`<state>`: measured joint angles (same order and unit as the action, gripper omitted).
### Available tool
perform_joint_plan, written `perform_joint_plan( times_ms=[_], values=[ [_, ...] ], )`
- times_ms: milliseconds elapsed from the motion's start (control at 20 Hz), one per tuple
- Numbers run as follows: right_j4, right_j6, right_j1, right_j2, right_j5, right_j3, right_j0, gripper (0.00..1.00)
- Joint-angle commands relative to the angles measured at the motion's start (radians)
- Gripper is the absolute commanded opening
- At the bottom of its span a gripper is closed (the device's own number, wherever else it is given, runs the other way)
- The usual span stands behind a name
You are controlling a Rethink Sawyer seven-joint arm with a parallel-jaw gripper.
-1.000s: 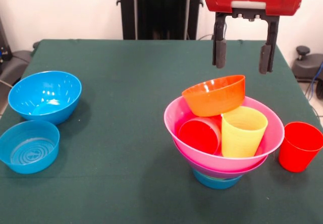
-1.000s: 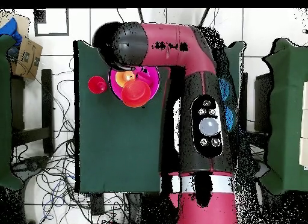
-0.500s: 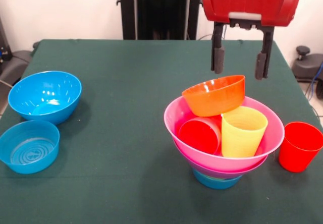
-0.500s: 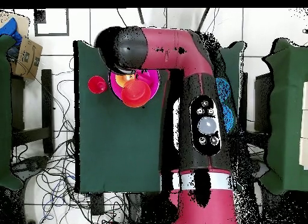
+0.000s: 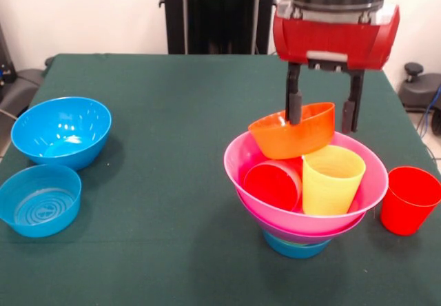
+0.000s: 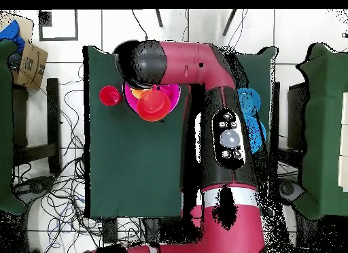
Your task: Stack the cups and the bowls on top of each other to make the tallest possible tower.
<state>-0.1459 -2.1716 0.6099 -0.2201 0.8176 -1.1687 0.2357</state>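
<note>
The claw [image 5: 322, 116] is open, with one finger at the small shiny orange plastic bowl's [image 5: 293, 130] rim and one to the right of the bowl. The bowl sits tilted atop the big pink plastic bowl [image 5: 241, 156], right under the claw.

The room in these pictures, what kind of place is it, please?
Probably a robotics lab, not a home. A red robot arm works at a green-covered table, loose cables lie over the tiled floor, and coloured plastic bowls serve as test objects.
</note>
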Motion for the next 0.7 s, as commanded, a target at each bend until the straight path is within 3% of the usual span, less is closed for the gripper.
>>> perform_joint_plan(
  times_ms=[50, 700],
  values=[
    [-0.055, -0.001, -0.085, -0.004, -0.081, -0.114, 0.004, 1.00],
    [-0.044, 0.008, -0.069, 0.010, -0.056, -0.116, -0.008, 1.00]
  ],
)
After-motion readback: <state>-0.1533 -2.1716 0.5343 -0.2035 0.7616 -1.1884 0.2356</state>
